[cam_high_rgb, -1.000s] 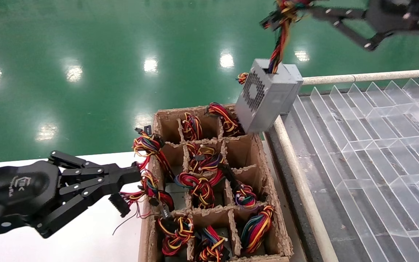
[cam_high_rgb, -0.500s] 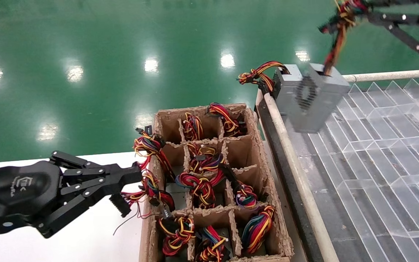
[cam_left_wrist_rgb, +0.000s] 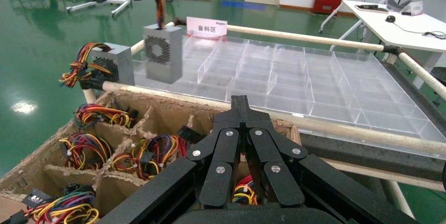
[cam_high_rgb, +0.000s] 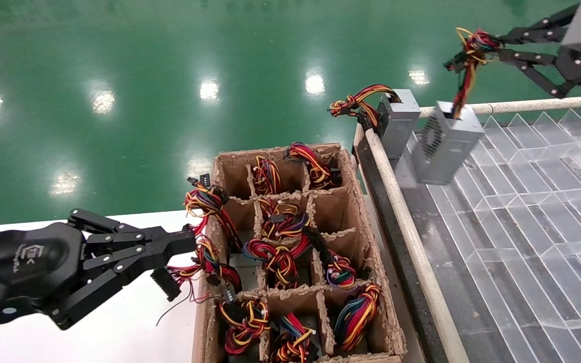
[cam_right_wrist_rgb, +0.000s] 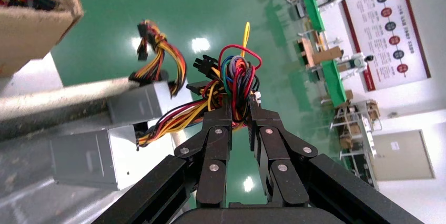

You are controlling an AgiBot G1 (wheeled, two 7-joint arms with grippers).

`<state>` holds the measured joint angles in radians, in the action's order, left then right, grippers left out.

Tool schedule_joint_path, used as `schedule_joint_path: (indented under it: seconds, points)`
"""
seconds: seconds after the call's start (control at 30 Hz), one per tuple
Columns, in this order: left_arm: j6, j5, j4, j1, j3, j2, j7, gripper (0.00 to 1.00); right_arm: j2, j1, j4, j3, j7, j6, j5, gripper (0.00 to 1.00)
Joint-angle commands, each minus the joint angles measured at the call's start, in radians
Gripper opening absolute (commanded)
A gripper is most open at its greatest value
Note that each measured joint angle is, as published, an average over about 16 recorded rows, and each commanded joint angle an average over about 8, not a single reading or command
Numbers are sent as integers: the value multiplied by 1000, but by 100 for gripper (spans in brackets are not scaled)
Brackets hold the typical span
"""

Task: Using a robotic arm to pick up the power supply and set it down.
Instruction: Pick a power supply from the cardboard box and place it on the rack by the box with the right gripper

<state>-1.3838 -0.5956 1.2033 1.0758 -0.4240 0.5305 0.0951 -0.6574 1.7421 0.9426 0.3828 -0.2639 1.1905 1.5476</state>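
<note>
The power supply (cam_high_rgb: 444, 143), a grey box with a vented face, hangs tilted by its red, yellow and black wires (cam_high_rgb: 472, 43) from my right gripper (cam_high_rgb: 474, 45), which is shut on that bundle (cam_right_wrist_rgb: 236, 79). The box (cam_left_wrist_rgb: 163, 53) is over the far-left corner of the clear divided tray (cam_high_rgb: 522, 212). I cannot tell whether its lower edge touches the tray. The right wrist view shows the box (cam_right_wrist_rgb: 84, 158) below the jaws. My left gripper (cam_high_rgb: 189, 245) is shut and empty, at the left wall of the cardboard box (cam_high_rgb: 363, 212). Its tips (cam_left_wrist_rgb: 240, 100) are pressed together.
A second grey supply (cam_high_rgb: 399, 121) with its own wires (cam_high_rgb: 361, 103) stands in the tray corner, close beside the hanging one. The cardboard box's compartments hold several wired supplies. A white pipe rail (cam_high_rgb: 406, 227) separates box and tray. A white table (cam_high_rgb: 134, 327) lies under my left arm.
My right gripper carried the hanging power supply to the right, from above the cardboard box's far corner, across the rail, and lower over the tray. The left arm stayed still.
</note>
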Motion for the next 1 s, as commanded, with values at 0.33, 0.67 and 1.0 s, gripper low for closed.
schedule_joint_path:
  seconds: [0.33,0.67,1.0]
  points:
    - [0,0,0,0,0,0,0,0,-104,65,-183,27,-130,4,16,0]
    - [0,0,0,0,0,0,0,0,-197,114,-357,49,-231,-43,51,0]
    - [0,0,0,0,0,0,0,0,-284,153,-548,42,-356,-97,40,0]
